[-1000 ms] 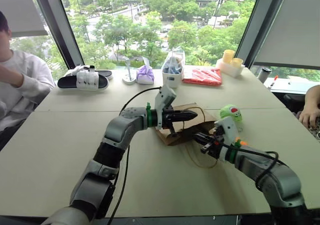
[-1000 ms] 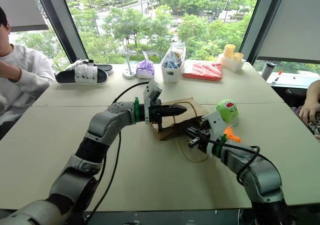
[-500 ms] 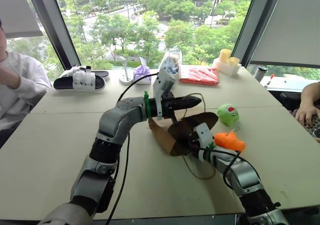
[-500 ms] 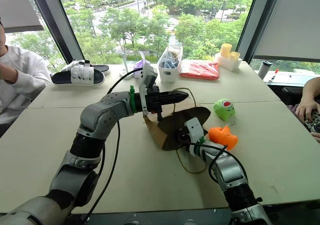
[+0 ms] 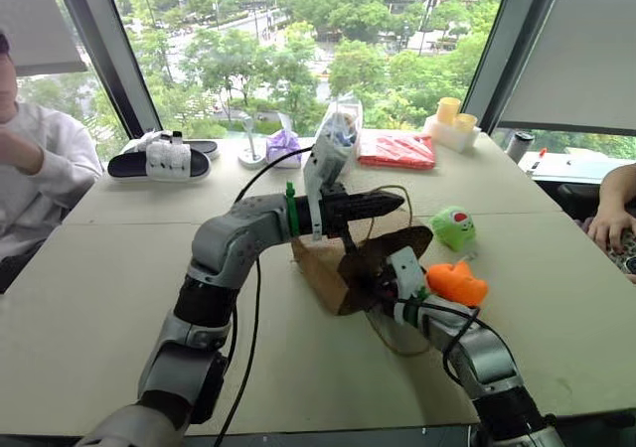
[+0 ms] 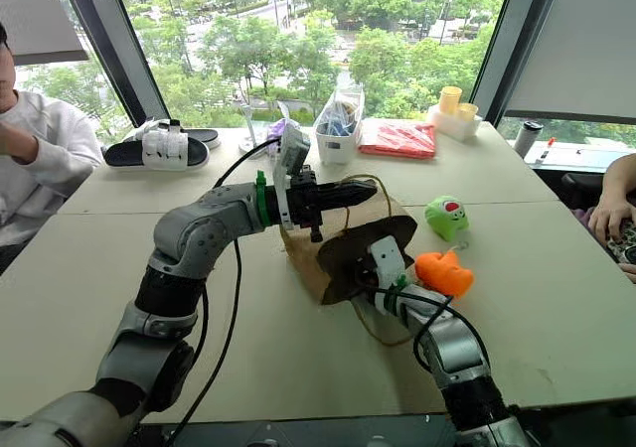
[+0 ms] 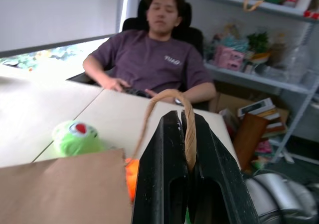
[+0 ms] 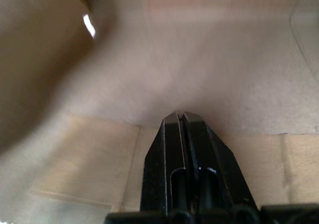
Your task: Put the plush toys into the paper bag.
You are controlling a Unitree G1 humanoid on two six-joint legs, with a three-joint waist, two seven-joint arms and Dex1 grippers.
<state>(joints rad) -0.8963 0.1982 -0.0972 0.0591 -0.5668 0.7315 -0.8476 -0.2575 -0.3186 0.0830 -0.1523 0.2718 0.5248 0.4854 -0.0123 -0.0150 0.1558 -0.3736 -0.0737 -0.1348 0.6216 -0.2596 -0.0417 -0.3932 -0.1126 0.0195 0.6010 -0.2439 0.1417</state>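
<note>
The brown paper bag (image 5: pixel 323 263) lies tipped on its side mid-table, its dark mouth facing right. My left gripper (image 5: pixel 390 206) is shut on the bag's cord handle (image 7: pixel 189 134) and holds it raised above the mouth. My right gripper (image 8: pixel 178 115) is shut, with nothing between its fingers, and reaches into the bag's mouth, its tips against the paper inside. The orange plush toy (image 5: pixel 457 283) lies on the table just right of my right wrist. Further back, the green plush toy (image 5: pixel 455 228) with a white-and-red patch sits outside the bag.
Along the far edge stand black-and-white slippers (image 5: pixel 162 159), a purple tied pouch (image 5: pixel 285 147), a clear plastic bag (image 5: pixel 340 134), a red packet (image 5: pixel 399 151) and yellow cups (image 5: pixel 449 124). A person (image 5: pixel 35 174) sits at the left; another person's hand (image 5: pixel 611 219) rests at the right edge.
My left gripper has risen with the handle, pulling the flat bag up and its mouth open. My right gripper has moved left and down into the mouth.
</note>
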